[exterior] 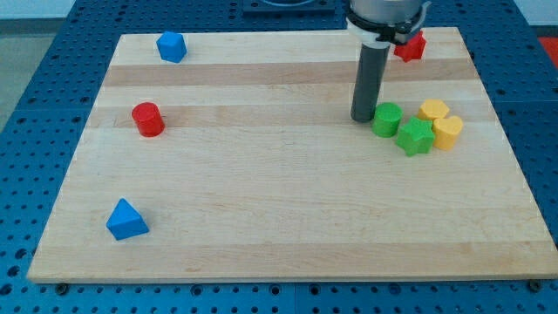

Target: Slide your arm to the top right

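Note:
My rod comes down from the view's top, and my tip (363, 118) rests on the wooden board (261, 201) at the right of centre. It stands just left of a green cylinder (387, 119), touching or nearly touching it. A green star-like block (415, 137) lies just below and right of that cylinder. Two yellow blocks, one (432, 111) above the other (448, 132), sit to the right of the green ones. A red block (410, 46) lies near the top right corner, partly hidden behind my arm.
A blue block (172, 46) sits at the top left. A red cylinder (148, 119) stands at the left. A blue triangular block (125, 220) lies at the bottom left. A blue perforated table (35, 105) surrounds the board.

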Robot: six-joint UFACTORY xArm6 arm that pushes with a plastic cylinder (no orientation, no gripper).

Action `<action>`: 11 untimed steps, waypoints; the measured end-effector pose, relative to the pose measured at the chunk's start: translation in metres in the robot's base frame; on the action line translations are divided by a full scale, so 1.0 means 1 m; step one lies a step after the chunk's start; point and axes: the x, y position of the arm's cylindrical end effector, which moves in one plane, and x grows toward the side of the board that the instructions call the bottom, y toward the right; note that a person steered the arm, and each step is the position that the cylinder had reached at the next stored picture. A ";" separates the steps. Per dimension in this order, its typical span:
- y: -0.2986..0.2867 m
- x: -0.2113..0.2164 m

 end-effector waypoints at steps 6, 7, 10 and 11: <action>0.087 -0.077; 0.122 -0.099; 0.127 -0.170; 0.094 -0.165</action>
